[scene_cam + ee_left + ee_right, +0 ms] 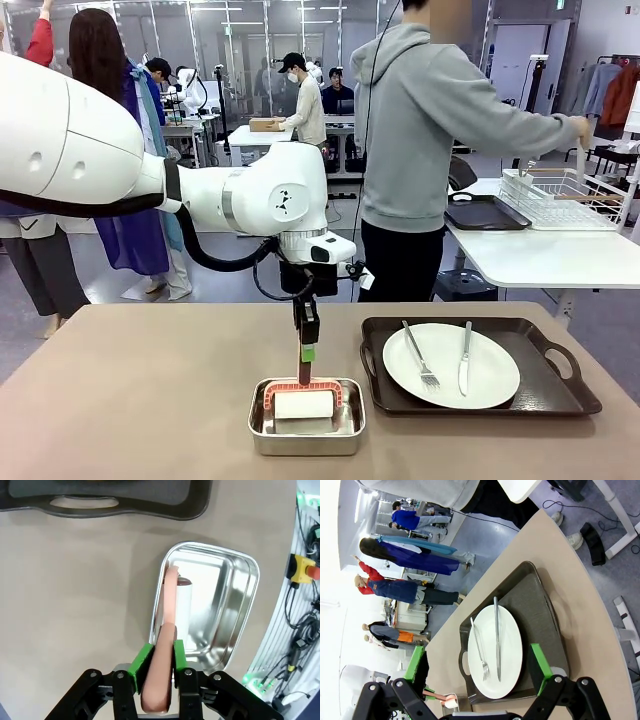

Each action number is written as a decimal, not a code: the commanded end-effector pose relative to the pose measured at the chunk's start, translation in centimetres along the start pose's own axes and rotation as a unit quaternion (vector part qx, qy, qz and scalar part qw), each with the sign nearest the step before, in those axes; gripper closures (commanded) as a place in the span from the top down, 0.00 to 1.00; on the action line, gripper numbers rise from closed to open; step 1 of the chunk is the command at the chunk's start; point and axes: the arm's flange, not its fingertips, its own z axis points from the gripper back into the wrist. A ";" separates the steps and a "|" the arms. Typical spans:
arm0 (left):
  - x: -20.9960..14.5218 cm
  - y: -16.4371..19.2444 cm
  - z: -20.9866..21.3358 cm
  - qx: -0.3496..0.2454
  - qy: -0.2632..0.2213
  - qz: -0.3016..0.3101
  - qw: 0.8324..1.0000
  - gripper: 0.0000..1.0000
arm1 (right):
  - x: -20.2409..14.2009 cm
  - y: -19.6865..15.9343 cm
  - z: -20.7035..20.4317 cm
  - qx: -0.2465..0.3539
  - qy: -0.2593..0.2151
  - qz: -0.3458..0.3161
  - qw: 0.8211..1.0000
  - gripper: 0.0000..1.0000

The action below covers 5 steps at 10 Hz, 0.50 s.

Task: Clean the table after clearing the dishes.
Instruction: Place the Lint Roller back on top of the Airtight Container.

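Pan (pixel 305 442) holds a white roller (pixel 303 405); left fingers (pixel 140 663) grasp its handle (pixel 170 600), right fingers (pixel 539 661) spread.

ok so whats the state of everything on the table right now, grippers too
left gripper: shut on the roller's pink handle
roller: sitting in the steel pan, handle up
right gripper: open, holding nothing, off to the side of the tray
tray: on the table, not yet cleared
plate: on the tray, looks clean
fork: lying on the plate
knife: lying on the plate beside the fork
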 end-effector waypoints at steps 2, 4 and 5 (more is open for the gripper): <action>-0.1 1.4 0.1 0.041 -0.006 -0.021 0.999 0.62 | -0.2 0.0 0.1 0.002 0.001 0.007 1.000 1.00; -0.3 1.2 0.5 0.040 -0.010 -0.025 0.999 1.00 | -0.2 0.0 0.1 0.002 0.001 0.007 1.000 1.00; -0.4 1.2 0.8 0.040 -0.013 -0.024 0.999 1.00 | -0.2 0.0 0.1 0.002 0.001 0.007 1.000 1.00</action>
